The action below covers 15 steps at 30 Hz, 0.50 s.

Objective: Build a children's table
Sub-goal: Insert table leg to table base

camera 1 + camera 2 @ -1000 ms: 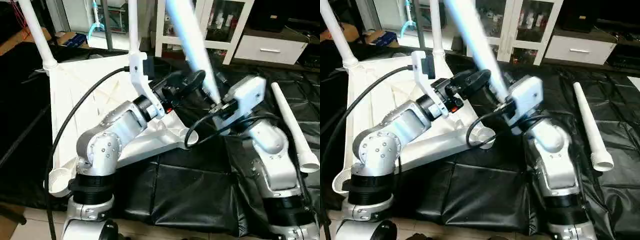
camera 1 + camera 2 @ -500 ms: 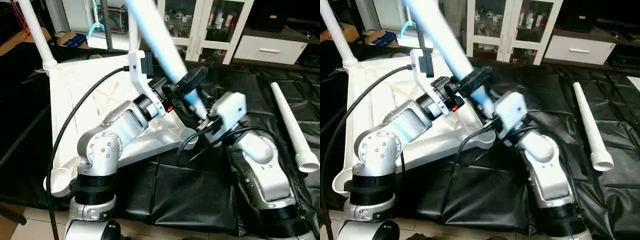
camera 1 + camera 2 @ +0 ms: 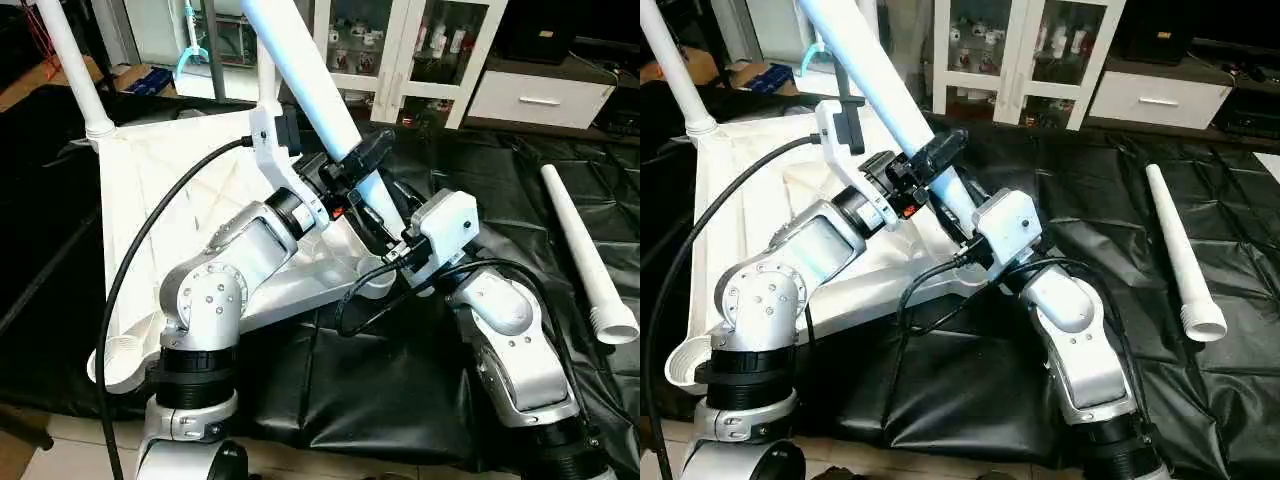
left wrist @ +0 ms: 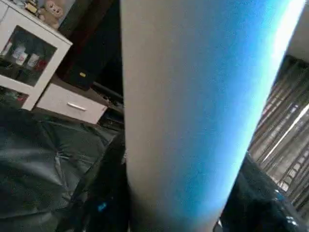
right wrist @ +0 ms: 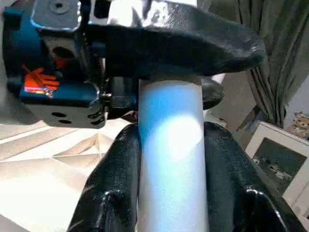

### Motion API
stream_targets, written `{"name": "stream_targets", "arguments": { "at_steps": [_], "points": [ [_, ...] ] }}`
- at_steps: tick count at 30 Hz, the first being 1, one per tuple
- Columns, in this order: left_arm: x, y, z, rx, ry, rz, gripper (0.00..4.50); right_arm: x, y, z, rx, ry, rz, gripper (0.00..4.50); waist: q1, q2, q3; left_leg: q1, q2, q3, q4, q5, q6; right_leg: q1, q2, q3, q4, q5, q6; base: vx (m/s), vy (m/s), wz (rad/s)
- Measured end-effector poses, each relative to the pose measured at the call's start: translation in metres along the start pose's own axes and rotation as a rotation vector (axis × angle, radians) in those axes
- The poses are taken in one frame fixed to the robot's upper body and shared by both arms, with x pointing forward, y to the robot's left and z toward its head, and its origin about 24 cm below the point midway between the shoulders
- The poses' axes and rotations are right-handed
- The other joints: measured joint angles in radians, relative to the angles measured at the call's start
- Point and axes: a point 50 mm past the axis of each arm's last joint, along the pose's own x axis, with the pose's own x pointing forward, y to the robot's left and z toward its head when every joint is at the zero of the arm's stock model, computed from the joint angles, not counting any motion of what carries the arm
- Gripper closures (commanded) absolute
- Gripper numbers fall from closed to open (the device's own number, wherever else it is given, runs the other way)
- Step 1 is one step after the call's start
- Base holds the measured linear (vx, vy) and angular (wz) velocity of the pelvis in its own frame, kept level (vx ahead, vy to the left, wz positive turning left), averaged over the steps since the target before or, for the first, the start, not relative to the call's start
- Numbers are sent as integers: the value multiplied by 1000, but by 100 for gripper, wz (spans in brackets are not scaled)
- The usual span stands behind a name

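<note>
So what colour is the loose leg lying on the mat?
White; the loose leg shows best in the right eye view.

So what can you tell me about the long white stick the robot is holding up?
The leg is a long, smooth white tube that looks like plastic. It leans steeply, its top running out past the picture's upper edge. Both grippers grasp it: the left gripper higher up, the right gripper near its lower end with a black finger on each side. Its lower end points toward the right gripper's palm. It sits in no socket of the tabletop yet.
</note>
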Motion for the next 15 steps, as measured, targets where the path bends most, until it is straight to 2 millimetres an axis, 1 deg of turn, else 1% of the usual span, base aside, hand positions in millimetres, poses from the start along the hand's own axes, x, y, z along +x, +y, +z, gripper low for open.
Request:
{"name": "stream_targets", "arguments": {
  "at_steps": [4, 7, 12, 13, 14, 15],
  "points": [
    [1, 2, 1, -5, -9, 11, 268, 0, 0, 0, 1, -1, -11, 304, 0, 2, 0, 0, 0, 0, 0, 0, 0, 0, 0, 0, 0, 0, 0, 0, 0, 0],
    [1, 2, 2, -5, -13, 17, 272, 1, 0, 0, -1, -1, -16, 304, -1, 4, 0, 0, 0, 0, 0, 0, 0, 0, 0, 0, 0, 0, 0, 0, 0, 0],
    [2, 3, 2, -4, -20, 19, 274, 2, 0, 1, -17, 2, -19, 304, -1, 5, 0, 0, 0, 0, 0, 0, 0, 0, 0, 0, 0, 0, 0, 0, 0, 0],
    [2, 3, 3, -1, -25, 20, 275, 3, 0, 1, -19, 1, -19, 269, -1, 6, 1, 0, 0, 0, 0, 0, 0, 0, 0, 0, 0, 0, 0, 0, 0, 0],
    [3, 3, 4, 4, -30, 21, 275, 4, -1, 2, -21, -2, -19, 248, -1, 6, 1, 0, 0, 0, 0, 0, 0, 0, 0, 0, 0, 0, 0, 0, 0, 0],
    [4, 3, 5, 9, -32, 23, 275, 5, -2, 2, -21, -4, -20, 248, 0, 7, 1, 0, 0, 0, 0, 0, 0, 0, 0, 0, 0, 0, 0, 0, 0, 0]
  ]
}}
